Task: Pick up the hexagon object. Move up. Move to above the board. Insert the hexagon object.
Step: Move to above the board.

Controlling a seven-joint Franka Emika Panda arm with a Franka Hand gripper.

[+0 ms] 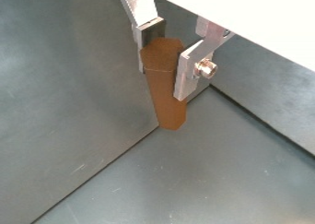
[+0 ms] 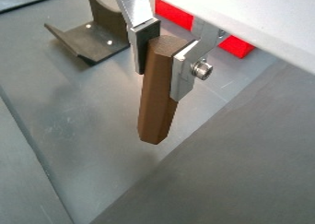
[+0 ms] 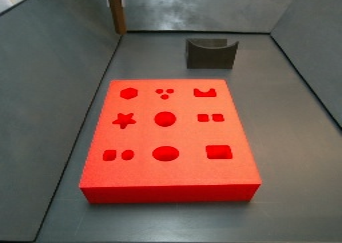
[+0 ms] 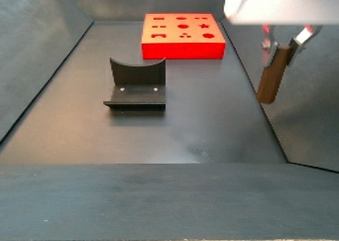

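The hand [image 2: 163, 51] was closed on the hexagon object [image 2: 157, 94], its flat silver fingers [image 2: 186, 69] pressed against the upper end of the slim brown peg in both wrist views. The peg [image 1: 165, 88] hung at a slant from the hand, most of its length showing below the fingers [image 1: 191, 71]. In a side view the hand [image 4: 286, 39] sat high at the right side of the enclosure, and the hexagon object [image 4: 275, 74] appeared to hang clear of the dark table [image 4: 199, 126], close to the grey side wall [image 4: 311, 106].

Further out, the fixture [image 4: 135, 85] stood on the table, well apart from the peg, and showed in a wrist view [image 2: 92, 36] as a dark bracket on its base plate. Beyond it lay the board [image 4: 183, 36], bright red and flat on the table. In a side view the board [image 3: 167, 187] filled the middle of the table, its recesses set in three rows, with a hexagon recess [image 3: 128, 92] at one corner and a star recess [image 3: 124, 120] next to it. The fixture [image 3: 210, 53] stood just past the board's far edge. In that view the peg [image 3: 118, 9] was only a small brown shape near the far wall, too small to tell more.
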